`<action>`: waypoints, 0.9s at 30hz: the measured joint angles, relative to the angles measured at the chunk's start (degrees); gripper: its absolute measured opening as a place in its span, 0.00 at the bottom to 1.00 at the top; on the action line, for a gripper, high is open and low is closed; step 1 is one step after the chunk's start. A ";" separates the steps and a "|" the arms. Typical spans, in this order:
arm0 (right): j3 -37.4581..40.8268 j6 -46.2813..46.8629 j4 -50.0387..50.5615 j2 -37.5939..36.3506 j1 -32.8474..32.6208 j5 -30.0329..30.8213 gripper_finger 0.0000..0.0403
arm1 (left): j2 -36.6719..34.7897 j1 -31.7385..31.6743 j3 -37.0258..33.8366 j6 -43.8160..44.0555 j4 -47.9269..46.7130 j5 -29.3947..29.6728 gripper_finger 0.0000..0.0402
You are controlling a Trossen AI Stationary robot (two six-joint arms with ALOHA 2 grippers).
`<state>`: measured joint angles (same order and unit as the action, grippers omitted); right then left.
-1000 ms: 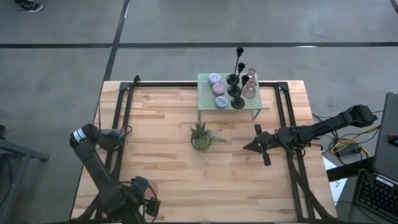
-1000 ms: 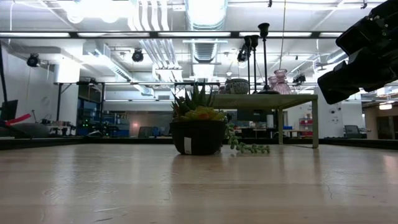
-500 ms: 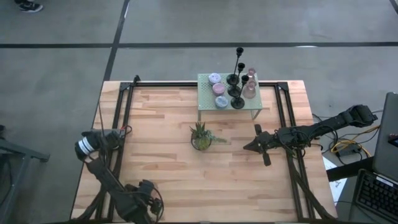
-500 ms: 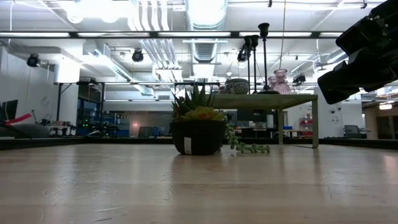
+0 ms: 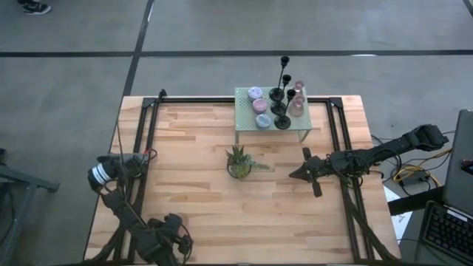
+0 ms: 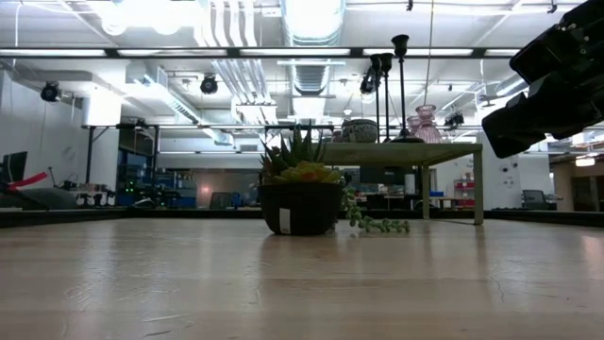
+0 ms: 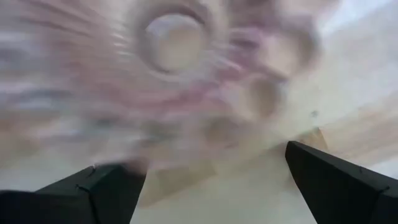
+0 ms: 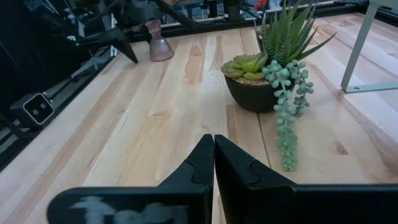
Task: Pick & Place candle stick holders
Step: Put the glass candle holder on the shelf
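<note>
Tabletop [image 5: 199, 199] of pale wooden butcher-block planks, rectangular, carried all items and was framed by black rails.

Left arm, dark and jointed, was folded at the table's near left corner, its elbow with a white band out at the left edge; left gripper [image 7: 208, 186] showed its two dark fingers [image 7: 106, 190] spread wide apart with nothing between them, the scene beyond them blurred.

Right arm, dark, reached in level from the right edge toward the table's centre, held above the surface; right gripper [image 5: 295, 174] pointed at the plant, its fingers [image 8: 239, 171] pressed together on nothing.

Pale green mesh rack [image 5: 246, 118] on thin legs stood at the far edge, centre-right.

Slim black candlesticks [image 5: 281, 100] with round bases, three, stood upright on the rack's right half, well apart from both grippers.

Pink glass holders [image 5: 297, 106] stood just beside the candlesticks on the rack's right side.

Small round holders [image 5: 260, 107] in lilac, pink and blue sat in a row on the rack's left half.

Spiky green plant [image 5: 239, 163] in a dark bowl stood near the rack's front, a beaded strand trailing on the wood.

Small pink glass vase [image 8: 158, 43] stood on the wood near the left side, seen from the right wrist.
</note>
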<state>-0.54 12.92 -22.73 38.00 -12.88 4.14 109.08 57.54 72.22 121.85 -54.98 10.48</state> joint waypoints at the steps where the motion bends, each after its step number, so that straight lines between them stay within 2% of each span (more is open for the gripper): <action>1: 0.01 -0.01 -0.05 0.00 0.00 0.00 0.02 | 0.02 0.39 0.51 0.80 -1.72 1.11 0.94; 5: 0.00 -0.01 -0.06 0.00 0.01 0.00 0.02 | -0.11 1.88 1.29 -0.10 -3.18 12.00 0.94; 10: 0.01 -0.01 -0.07 0.00 0.00 0.00 0.02 | -0.01 2.52 -0.22 1.53 -3.82 16.24 0.94; 18: 0.02 -0.01 -0.06 0.02 0.00 0.00 0.02 | 0.31 2.54 -3.56 1.82 -2.24 32.04 0.94; 27: 0.02 -0.01 -0.06 0.02 -0.01 0.00 0.02 | 0.39 1.66 -10.61 -0.38 10.32 39.78 0.95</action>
<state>-0.51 12.91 -22.79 38.02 -12.88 4.14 109.47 59.20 61.61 121.47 -44.65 50.25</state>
